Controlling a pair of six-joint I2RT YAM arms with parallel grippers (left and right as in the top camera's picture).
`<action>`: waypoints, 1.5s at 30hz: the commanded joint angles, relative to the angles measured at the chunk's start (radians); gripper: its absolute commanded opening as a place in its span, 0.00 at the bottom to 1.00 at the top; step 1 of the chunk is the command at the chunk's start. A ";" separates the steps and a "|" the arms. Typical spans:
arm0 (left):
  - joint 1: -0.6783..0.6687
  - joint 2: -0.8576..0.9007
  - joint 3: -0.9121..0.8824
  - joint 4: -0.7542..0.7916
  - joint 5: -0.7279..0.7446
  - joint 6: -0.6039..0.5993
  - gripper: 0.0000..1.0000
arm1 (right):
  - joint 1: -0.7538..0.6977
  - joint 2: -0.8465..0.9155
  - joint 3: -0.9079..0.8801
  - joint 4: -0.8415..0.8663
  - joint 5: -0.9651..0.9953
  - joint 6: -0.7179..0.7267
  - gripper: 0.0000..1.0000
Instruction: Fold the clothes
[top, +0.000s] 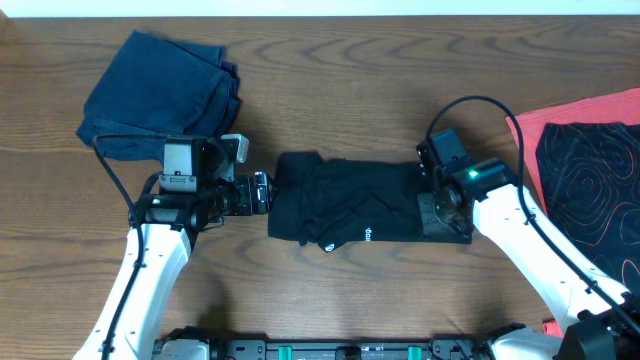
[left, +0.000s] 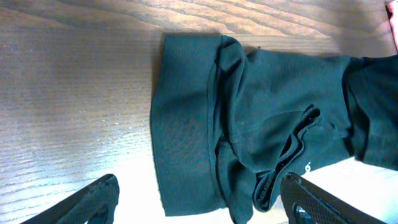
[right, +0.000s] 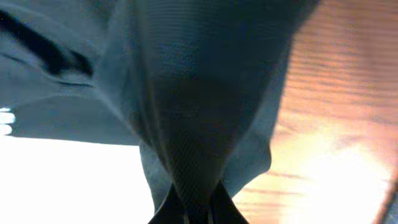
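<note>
T-shirt (top: 350, 200) looks pinched by right tool (right: 189, 210), wrist-view only.

The T-shirt (top: 350, 205) lies in the middle of the counter (top: 340, 90). A folded garment (top: 160, 95) sits far left, and a spread garment (top: 585, 180) lies at the right edge. The left end effector (top: 262, 192) is just left of the T-shirt, the right end effector (top: 440, 212) on its right end
</note>
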 joint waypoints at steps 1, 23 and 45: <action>0.004 -0.001 0.018 0.001 0.006 0.009 0.84 | -0.026 -0.009 -0.003 -0.011 0.092 0.028 0.01; 0.004 -0.001 0.018 0.003 0.007 0.009 0.85 | -0.018 -0.070 -0.035 0.209 -0.089 0.075 0.44; 0.004 -0.001 0.018 -0.026 0.007 0.009 0.85 | -0.056 0.332 -0.037 0.606 -0.460 0.215 0.01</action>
